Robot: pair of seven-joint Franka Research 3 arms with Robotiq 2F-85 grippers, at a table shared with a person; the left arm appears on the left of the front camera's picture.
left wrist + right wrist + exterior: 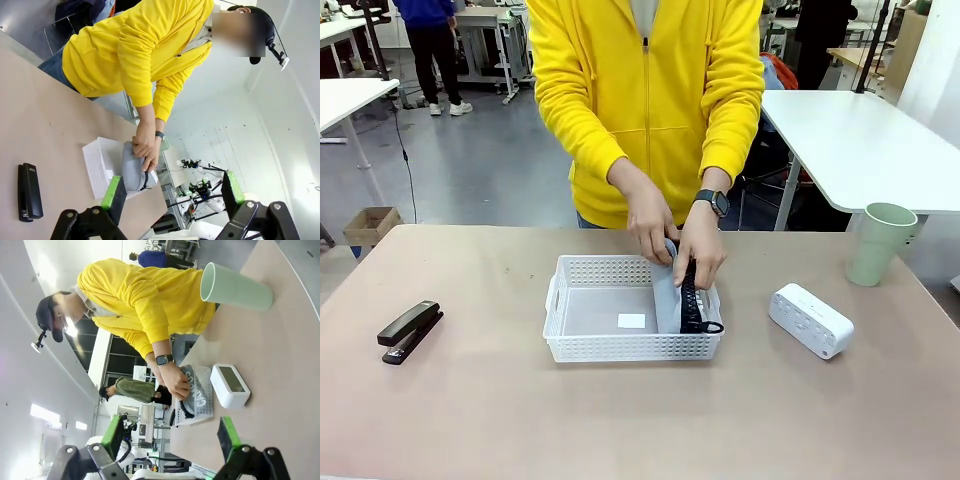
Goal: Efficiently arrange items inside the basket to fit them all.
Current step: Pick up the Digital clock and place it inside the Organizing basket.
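Centre: the shallow white perforated plastic basket [582, 349] sits in the middle of the beige table [620, 430], long side toward me. Most of its floor is bare apart from a small white label [631, 321].
Inside, right end: the grey soft pouch with black zipper and loop [667, 300] stands on its edge along the end wall on my right, zipper toward that wall. I read this as space-saving: set upright against the wall, it leaves the floor free for the rest.
On the pouch: the person's hand with the watch [700, 250] and the other hand [648, 222] both curl over the pouch's far top end, fingers closed on it. They seem to be keeping it upright and pressing it down.
Just right of the basket: the flat white rectangular box [810, 320] lies on the table, not yet packed.
Far right: the pale green plastic cup [880, 243] stands upright near the table's far edge.
Far left: the black stapler [410, 330] lies well apart from the basket.
My left arm: the left gripper [172, 176] hangs back above the table, fingers spread wide, nothing between them.
My right arm: the right gripper [169, 420] is likewise spread wide and empty, looking toward the box and cup.
Stage: one item of four is in, by my judgement. Both my arms are clear of the person's hands.
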